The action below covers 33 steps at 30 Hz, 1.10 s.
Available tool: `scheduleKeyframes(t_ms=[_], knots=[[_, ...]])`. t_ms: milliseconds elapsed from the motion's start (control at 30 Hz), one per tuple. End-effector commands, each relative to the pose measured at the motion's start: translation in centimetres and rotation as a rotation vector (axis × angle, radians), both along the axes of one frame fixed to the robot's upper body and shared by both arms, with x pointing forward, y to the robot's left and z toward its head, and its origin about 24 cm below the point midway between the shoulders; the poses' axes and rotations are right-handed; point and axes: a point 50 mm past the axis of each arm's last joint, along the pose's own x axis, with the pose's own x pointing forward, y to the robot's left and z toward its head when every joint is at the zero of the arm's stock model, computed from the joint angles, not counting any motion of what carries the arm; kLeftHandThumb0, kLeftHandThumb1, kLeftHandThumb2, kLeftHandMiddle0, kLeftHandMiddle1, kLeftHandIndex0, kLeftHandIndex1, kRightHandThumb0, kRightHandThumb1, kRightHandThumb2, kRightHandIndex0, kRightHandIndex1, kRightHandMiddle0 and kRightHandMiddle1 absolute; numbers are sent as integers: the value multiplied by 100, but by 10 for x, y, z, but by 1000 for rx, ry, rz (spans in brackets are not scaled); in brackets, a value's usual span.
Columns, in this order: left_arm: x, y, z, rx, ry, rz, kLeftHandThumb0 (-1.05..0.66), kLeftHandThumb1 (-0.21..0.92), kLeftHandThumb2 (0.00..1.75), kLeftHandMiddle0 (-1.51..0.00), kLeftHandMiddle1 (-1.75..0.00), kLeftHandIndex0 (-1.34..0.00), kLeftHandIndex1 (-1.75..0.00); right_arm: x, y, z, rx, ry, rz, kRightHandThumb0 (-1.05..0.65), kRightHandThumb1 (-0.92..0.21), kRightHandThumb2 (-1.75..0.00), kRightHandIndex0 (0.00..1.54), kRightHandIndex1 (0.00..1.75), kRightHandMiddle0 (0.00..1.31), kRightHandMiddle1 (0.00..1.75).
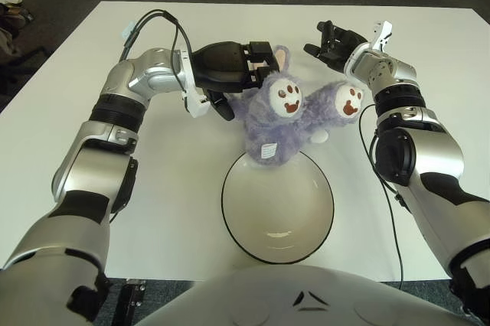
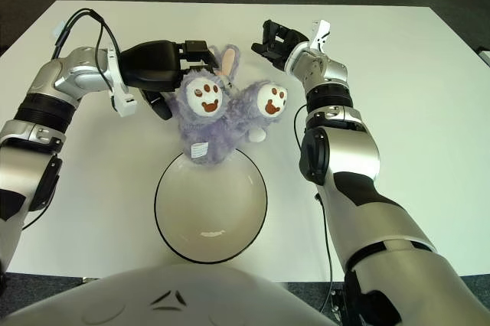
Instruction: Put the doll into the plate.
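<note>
— Nearest on the counter (image 1: 176, 211), what sits there?
— White plate (image 1: 277, 207), the purple doll (image 1: 279, 115) overlapping its far rim.
— And the hands?
— Left hand (image 1: 230, 72) fingers (image 1: 256, 62) open at the doll; right hand (image 1: 337, 41), fingers spread, beyond it.

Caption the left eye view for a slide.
Left hand opens at the fuzzy purple plush doll beside the white black-rimmed plate; right hand open behind it.

Purple plush doll (image 1: 277, 121) with upturned white soles marked in brown, white tag on its lower body, lying on the tabletop, lower edge overlapping the far rim of the plate (image 1: 237, 226), a round white dish with dark rim, nothing inside it
</note>
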Motion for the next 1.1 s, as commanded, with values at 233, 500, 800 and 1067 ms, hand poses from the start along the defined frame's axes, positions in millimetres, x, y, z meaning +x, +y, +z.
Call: scheduleKeyframes(t_ms=[233,500,800,1067], knots=[[5,-3,-4,43,35,-12,-23,38,113,-5,-28,0,-16,-1,-3,0,30,2,11,-2,-8,-140,22,113,3,134],[2,-9,-4,134,40,-77,-50,52,92,-1,-19,0,-19,-1,-4,0,57,1,7,-1,-8,-141,19,116,2,134],[1,-14,-10,168,112,-87,-61,60,81,0,-7,0,-6,-1,-6,1,79,-8,-17,0,-8,-141,17,118,3,136],[-1,-19,-12,145,238,-72,-38,39,102,-3,-4,0,-9,-1,-7,1,78,0,-40,2,-7,-142,16,123,6,138]])
